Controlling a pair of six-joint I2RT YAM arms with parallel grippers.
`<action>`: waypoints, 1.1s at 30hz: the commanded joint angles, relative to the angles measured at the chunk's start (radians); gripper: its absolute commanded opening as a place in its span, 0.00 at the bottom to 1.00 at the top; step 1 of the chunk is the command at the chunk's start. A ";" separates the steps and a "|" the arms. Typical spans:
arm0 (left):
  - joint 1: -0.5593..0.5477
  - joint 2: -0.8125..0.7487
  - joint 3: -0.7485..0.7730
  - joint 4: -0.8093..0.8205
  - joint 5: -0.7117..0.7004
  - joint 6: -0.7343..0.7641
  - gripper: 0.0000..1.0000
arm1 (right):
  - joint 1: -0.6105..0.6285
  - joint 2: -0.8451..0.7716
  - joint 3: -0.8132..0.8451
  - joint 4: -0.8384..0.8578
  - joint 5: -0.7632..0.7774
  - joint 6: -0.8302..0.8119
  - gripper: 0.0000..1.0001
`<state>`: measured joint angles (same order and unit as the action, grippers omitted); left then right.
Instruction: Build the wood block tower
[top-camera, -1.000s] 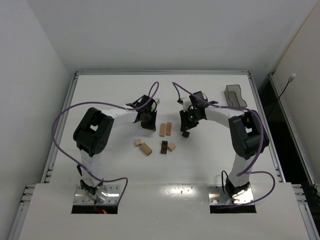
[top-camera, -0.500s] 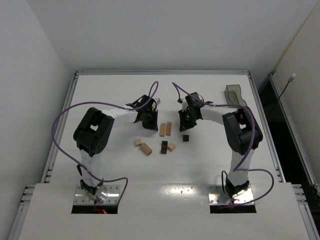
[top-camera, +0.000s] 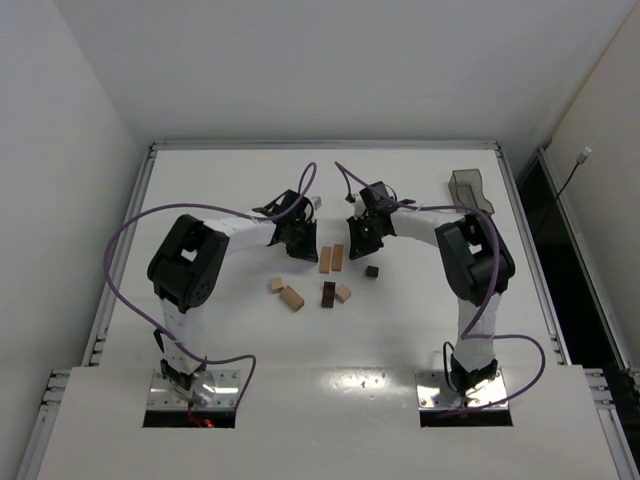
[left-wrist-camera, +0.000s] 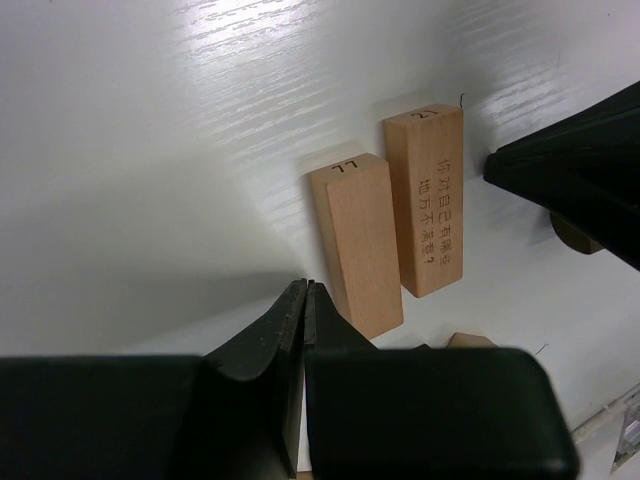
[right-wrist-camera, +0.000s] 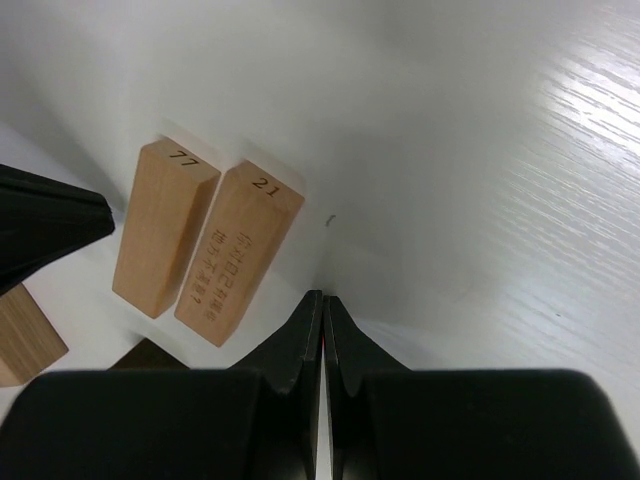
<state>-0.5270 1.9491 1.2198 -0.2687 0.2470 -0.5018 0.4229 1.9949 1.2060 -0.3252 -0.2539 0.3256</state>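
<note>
Near the centre of the top view, on the white table (top-camera: 200, 180), a pair of light tan oblong wooden blocks (top-camera: 325, 260) lies flat, side by side with a narrow gap between them, one set slightly further along than the other. Just to the upper left of the pair hangs the left gripper (top-camera: 297, 243), its fingers pressed together on nothing. To the upper right, the right gripper (top-camera: 360, 240) is likewise closed and empty. Each wrist view shows the closed tips near the pair's ends.

Lower right of the pair sits a small dark brown wooden cube (top-camera: 372, 271). Below the pair lies a dark brown oblong wooden block (top-camera: 328, 294), with a small tan wooden cube (top-camera: 343, 293) just beside it on the right. Further left are a larger tan wooden block (top-camera: 292, 298) and a second little tan cube (top-camera: 277, 285). Every block rests singly on the table. At the upper right, well apart, stands a translucent grey plastic bin (top-camera: 472, 192)
</note>
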 joint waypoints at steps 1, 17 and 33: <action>0.002 0.008 -0.005 0.034 0.021 -0.015 0.00 | 0.027 0.027 0.030 0.005 0.012 0.032 0.00; 0.002 0.028 -0.005 0.063 0.061 -0.043 0.00 | 0.065 0.054 0.058 -0.005 -0.008 0.032 0.00; 0.002 0.065 0.014 0.072 0.052 -0.053 0.00 | 0.093 0.073 0.067 -0.014 -0.027 0.023 0.00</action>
<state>-0.5228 1.9804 1.2201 -0.2245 0.3000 -0.5476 0.4828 2.0300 1.2560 -0.3355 -0.2630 0.3435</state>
